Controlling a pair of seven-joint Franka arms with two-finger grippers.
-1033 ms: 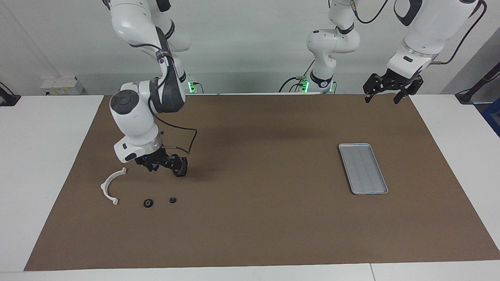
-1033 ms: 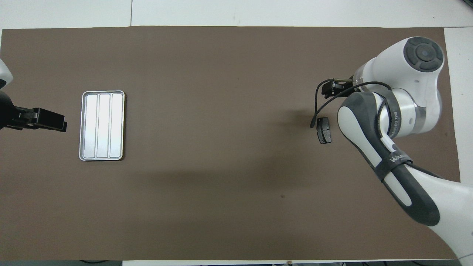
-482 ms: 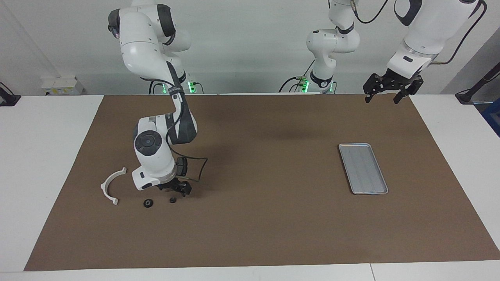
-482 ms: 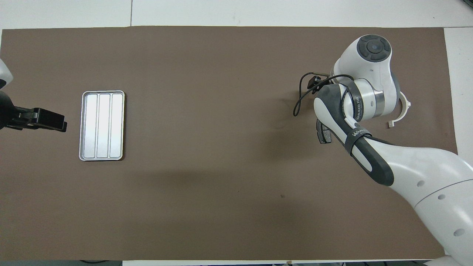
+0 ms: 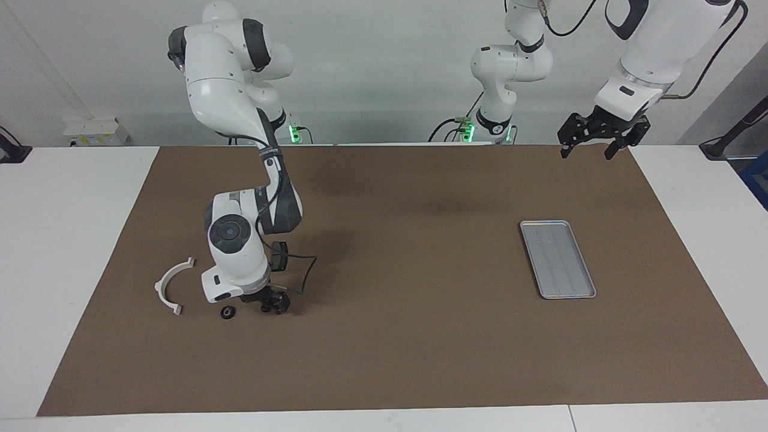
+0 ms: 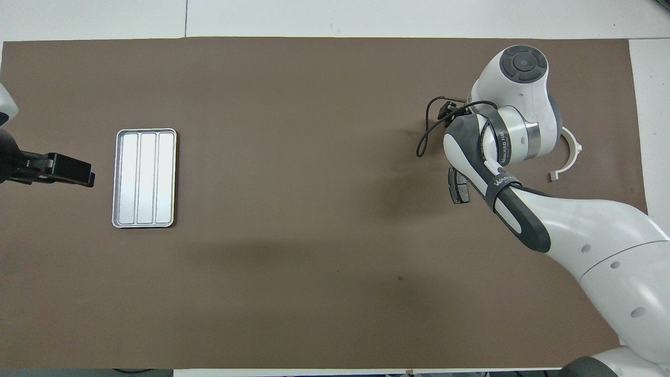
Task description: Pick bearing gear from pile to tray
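Observation:
The pile lies toward the right arm's end of the table: a white semicircular bracket [image 5: 168, 285], a small black round piece [image 5: 227, 312] and a dark grey brake pad [image 6: 456, 187]. The bracket also shows in the overhead view [image 6: 571, 155]. My right gripper [image 5: 269, 305] is down at the mat beside the black round piece, where a second black round piece lay; that piece is hidden under it. In the overhead view the arm covers this gripper. The silver ribbed tray [image 5: 558, 259] [image 6: 144, 178] lies empty toward the left arm's end. My left gripper [image 5: 587, 151] [image 6: 73, 175] waits open, raised beside the tray.
A brown mat [image 5: 408, 336] covers the table, with white table top around it. The right arm's black cable [image 5: 303, 282] loops down near the mat beside the gripper.
My right gripper has moved away from the robots and come down onto the spot of the second black round piece, which no longer shows. The left arm has not moved.

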